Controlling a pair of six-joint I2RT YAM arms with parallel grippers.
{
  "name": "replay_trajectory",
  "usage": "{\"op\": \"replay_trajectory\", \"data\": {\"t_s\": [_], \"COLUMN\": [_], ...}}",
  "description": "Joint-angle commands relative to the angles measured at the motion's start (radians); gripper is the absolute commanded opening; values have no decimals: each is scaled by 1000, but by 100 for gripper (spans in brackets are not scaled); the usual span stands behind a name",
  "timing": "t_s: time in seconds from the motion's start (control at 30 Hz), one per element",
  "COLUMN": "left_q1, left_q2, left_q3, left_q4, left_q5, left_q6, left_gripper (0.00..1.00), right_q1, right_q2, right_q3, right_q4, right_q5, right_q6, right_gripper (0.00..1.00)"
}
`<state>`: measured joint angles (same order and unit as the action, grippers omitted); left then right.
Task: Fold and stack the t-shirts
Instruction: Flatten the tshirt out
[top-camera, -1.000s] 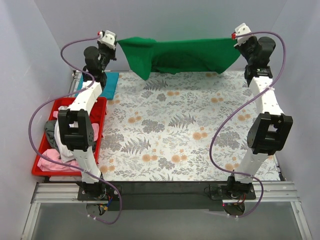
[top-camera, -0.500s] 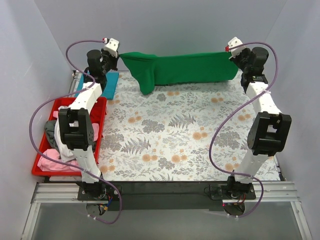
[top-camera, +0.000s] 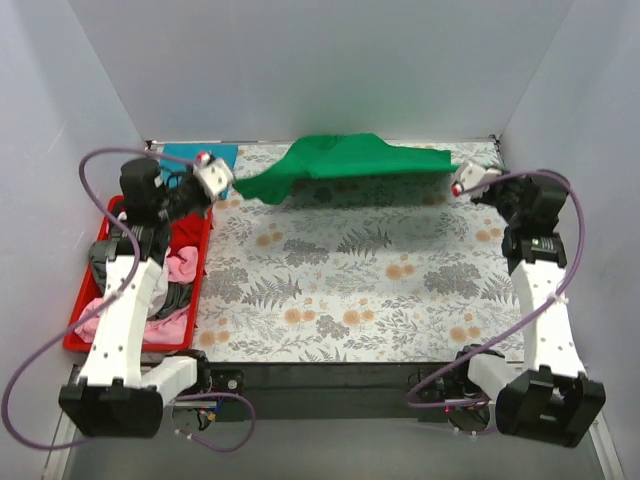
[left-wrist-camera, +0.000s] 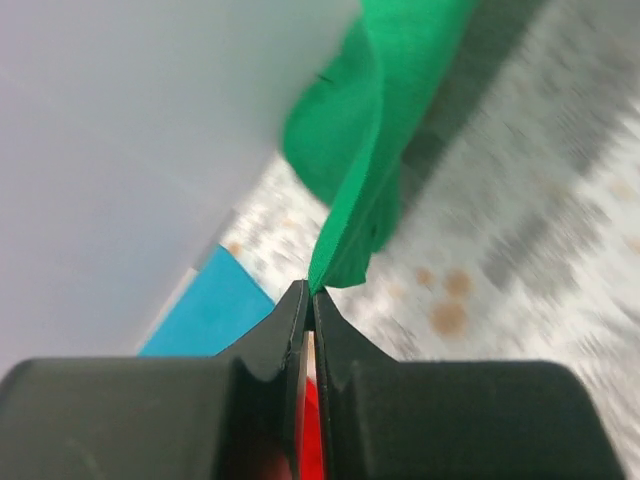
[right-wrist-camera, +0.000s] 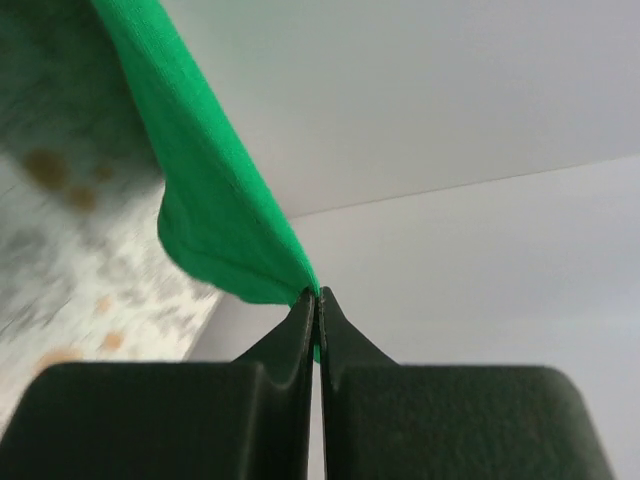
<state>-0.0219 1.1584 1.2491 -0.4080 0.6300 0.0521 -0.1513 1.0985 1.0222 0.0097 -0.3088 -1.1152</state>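
Holding: the left gripper (top-camera: 232, 188) and right gripper (top-camera: 455, 176) each have their jaws pinched tight on an edge of the green shirt (top-camera: 340, 163).
Shirt position: stretched between the grippers over the far end of the floral cloth (top-camera: 340, 280), its middle humped and uneven.
Other shirts: teal shirt (top-camera: 195, 153) at the far left corner; more heaped in the red tray (top-camera: 80, 335).
Risk, grip: both holds are thin edge pinches, so an uneven pull could slip a corner free.
Risk, lay-down: lowered unspread, the humped middle would likely land creased.
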Motion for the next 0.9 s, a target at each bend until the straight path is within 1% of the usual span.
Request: {"op": "replay_trajectory", "data": {"t_s": [0.0, 0.03, 0.07, 0.1, 0.13, 0.2, 0.23, 0.3, 0.37, 0.4, 0.43, 0.47, 0.5, 0.57, 0.6, 0.63, 0.67, 0.7, 0.73, 0.8, 0.83, 0.87], "left_q1": [13, 13, 13, 13, 13, 13, 13, 13, 13, 13, 13, 13, 13, 8, 1, -22, -33, -48, -85, -137, -165, -202], "left_q2": [-116, -150, -185, -231, -303, -350, -358, -335, -261, -229, -197, -116, -73, 27, 123, 174, 217, 289, 317, 381, 435, 463], "left_q3": [-163, -190, -218, -268, -280, -261, -245, -211, -201, -197, -191, -182, -165, -96, -68, -18, -1, 15, 24, 30, 35, 32], "left_q4": [-430, -603, -662, -702, -774, -836, -877, -867, -798, -760, -667, -623, -588, -517, -502, -474, -456, -437, -389, -351, -335, -324], "left_q5": [115, 116, 114, 111, 112, 135, 163, 171, 160, 154, 143, 128, 122, 117, 96, 71, 47, -11, -44, -129, -189, -211], "left_q6": [318, 400, 511, 525, 541, 549, 533, 441, 379, 289, 246, 191, 104, 20, -45, -96, -124, -148, -190, -212, -216, -227], "left_gripper": [3, 22, 35, 41, 45, 47, 47, 48, 47, 47, 47, 47, 44, 44, 42, 40, 39, 38, 36, 35, 34, 33], "right_q1": [-7, -10, -10, -11, -20, -28, -31, -30, -30, -30, -31, -30, -31, -22, 5, 22, 36, 51, 90, 122, 146, 150], "right_q2": [-147, -179, -213, -248, -314, -365, -393, -391, -321, -239, -192, -145, -46, 49, 136, 176, 214, 278, 308, 365, 424, 451], "right_q3": [-131, -155, -200, -224, -241, -252, -249, -228, -196, -150, -124, -96, -24, 45, 77, 131, 150, 163, 182, 202, 213, 226], "right_q4": [-308, -371, -419, -472, -500, -569, -583, -600, -603, -603, -605, -608, -628, -642, -665, -672, -675, -688, -688, -701, -705, -705], "right_q5": [-41, -42, -41, -30, -33, -58, -65, -78, -81, -82, -84, -84, -88, -92, -66, -46, -27, 8, 23, 60, 74, 79], "right_q6": [-247, -297, -339, -375, -391, -414, -414, -385, -336, -306, -228, -191, -155, -45, -17, 4, 58, 74, 92, 150, 167, 181], "right_gripper": [3, 14, 28, 55, 76, 81, 82, 84, 82, 82, 80, 75, 72, 63, 60, 56, 52, 49, 46, 43, 40, 40]}}
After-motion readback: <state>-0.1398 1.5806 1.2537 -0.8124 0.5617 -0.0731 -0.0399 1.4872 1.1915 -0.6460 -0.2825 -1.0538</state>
